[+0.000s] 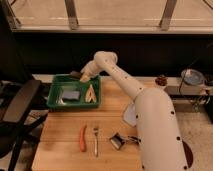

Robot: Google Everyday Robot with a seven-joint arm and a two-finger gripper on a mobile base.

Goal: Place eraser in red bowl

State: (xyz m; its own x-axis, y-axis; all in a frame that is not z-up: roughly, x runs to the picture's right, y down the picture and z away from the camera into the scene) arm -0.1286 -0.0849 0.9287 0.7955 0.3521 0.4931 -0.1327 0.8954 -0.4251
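Camera view over a wooden desk (107,117). The robot's white arm (125,85) rises from the lower right, bends at its elbow near the back of the desk, and reaches left and downward. The gripper (79,76) hangs over the back rim of a green tray (54,92) at the desk's left rear. Whether the gripper is spread or pressed together cannot be told.

A small dark block at the gripper's tip appears to be the eraser (74,75). Whether it is pinched or merely lies beside the gripper cannot be told. Inside the tray lie a blue-grey pad (70,94) and, to its right, some pale yellow pieces (91,95).

The red bowl (186,152) shows only as a dark red arc at the desk's right front, mostly hidden behind the arm's base and well apart from the tray.

On the front of the desk an orange carrot-like stick (82,138) and a fork (95,141) lie side by side, with a black clip (117,141) to their right. A pine cone (161,80) stands at the right rear. A black chair (20,107) stands left of the desk.
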